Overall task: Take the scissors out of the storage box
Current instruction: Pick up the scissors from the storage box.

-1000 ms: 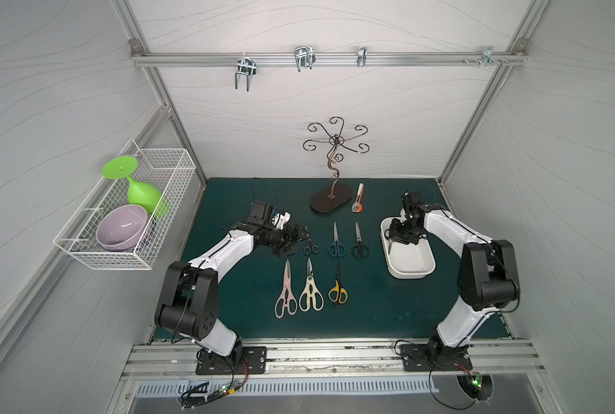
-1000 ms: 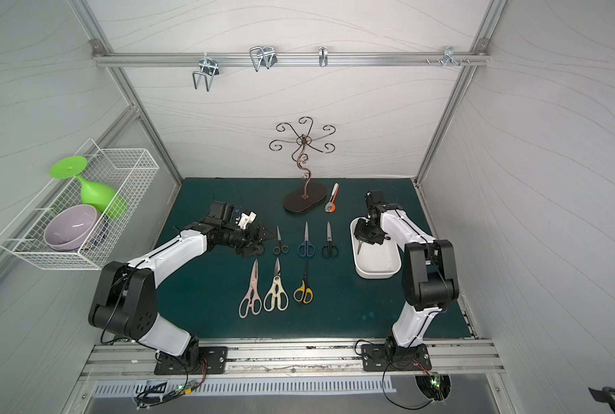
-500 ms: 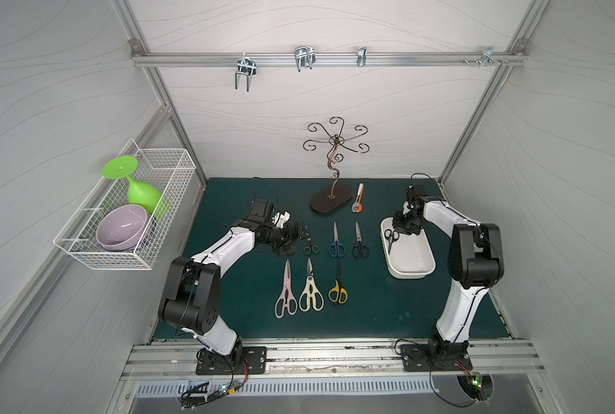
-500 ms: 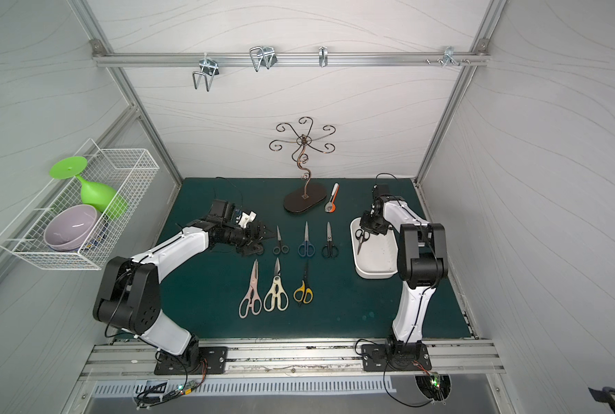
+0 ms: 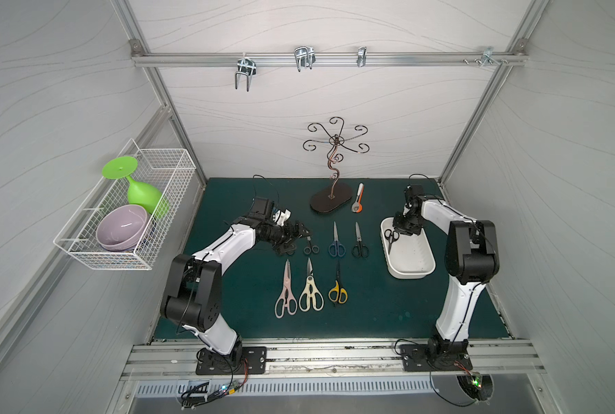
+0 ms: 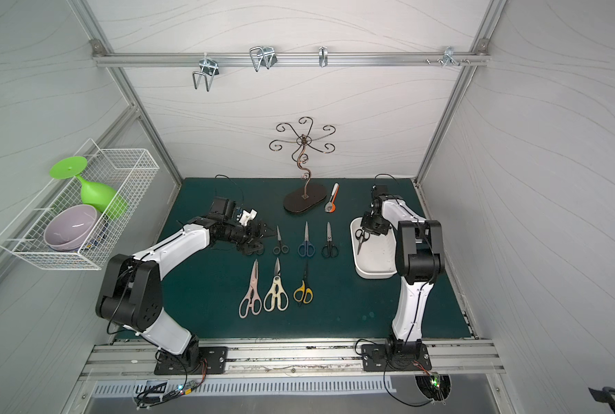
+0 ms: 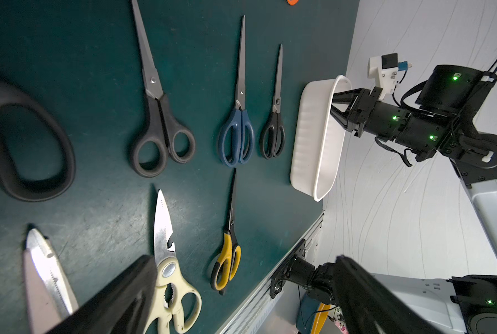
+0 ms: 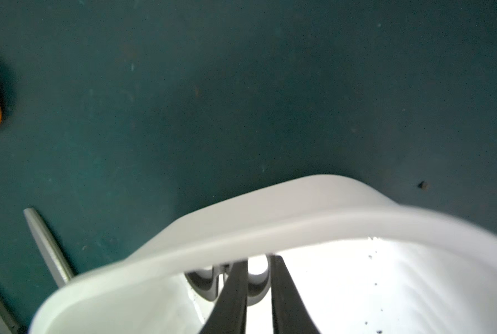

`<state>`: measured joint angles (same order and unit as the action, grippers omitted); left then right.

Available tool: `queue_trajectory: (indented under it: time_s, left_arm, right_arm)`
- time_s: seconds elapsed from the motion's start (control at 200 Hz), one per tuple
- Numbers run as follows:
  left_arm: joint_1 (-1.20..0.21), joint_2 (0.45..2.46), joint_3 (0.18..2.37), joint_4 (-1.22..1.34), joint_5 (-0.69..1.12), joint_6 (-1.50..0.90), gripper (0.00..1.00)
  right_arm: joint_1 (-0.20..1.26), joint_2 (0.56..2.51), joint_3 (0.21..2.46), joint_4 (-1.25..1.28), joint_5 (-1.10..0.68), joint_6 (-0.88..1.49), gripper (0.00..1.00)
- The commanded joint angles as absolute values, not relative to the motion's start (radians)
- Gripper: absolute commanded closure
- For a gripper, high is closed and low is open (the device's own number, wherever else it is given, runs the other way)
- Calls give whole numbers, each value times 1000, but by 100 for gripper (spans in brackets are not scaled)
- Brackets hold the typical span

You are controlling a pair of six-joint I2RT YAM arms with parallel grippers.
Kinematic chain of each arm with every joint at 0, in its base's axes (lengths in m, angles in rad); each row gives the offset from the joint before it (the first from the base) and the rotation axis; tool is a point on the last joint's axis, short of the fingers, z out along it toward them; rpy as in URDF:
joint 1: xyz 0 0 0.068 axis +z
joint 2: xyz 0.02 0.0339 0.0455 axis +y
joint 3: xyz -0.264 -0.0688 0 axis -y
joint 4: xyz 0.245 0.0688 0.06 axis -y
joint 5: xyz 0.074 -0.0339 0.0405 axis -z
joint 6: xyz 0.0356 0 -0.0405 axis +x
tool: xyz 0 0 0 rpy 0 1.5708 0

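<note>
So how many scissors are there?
8. Far row on the mat: black-handled pair half-hidden under the left end effector, dark-grey pair, blue pair, slim black pair. Near row: pink shears, cream shears, yellow pair. Last pair: in the white box.

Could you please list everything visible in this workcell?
mat: one, dark green, tabletop.
box: one, white, mat's right.
boxed scissors: one, black, in box.
black scissors: three, black, far row, one partly covered.
blue scissors: one, blue, far row.
yellow scissors: one, yellow-black, near row.
shears: two, pink and cream, near row.
stand: one, dark metal, mat's back.
orange tool: one, white-orange, beside stand.
basket: one, white wire, left wall.
goblet: one, green, in basket.
bowl: one, lilac, in basket.
hooks: four, silver, top rail.
left gripper: one, black, open over far row's left end.
right gripper: one, black, nearly closed just behind boxed scissors' handles.
</note>
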<state>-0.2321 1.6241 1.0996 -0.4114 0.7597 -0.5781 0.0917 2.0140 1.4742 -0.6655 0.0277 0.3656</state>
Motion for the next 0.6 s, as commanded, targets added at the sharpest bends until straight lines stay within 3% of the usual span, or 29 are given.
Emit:
queue_trajectory:
  time_s: [0.0,0.595]
  left_arm:
    - [-236,1635,1146,-410,764,-558,0]
    - [-236,1624,1148,-419,761,-554,0]
  right_arm:
    - [94,2046,1483,-702,54,352,80]
    - [72,2088,1472,-670,25,336,84]
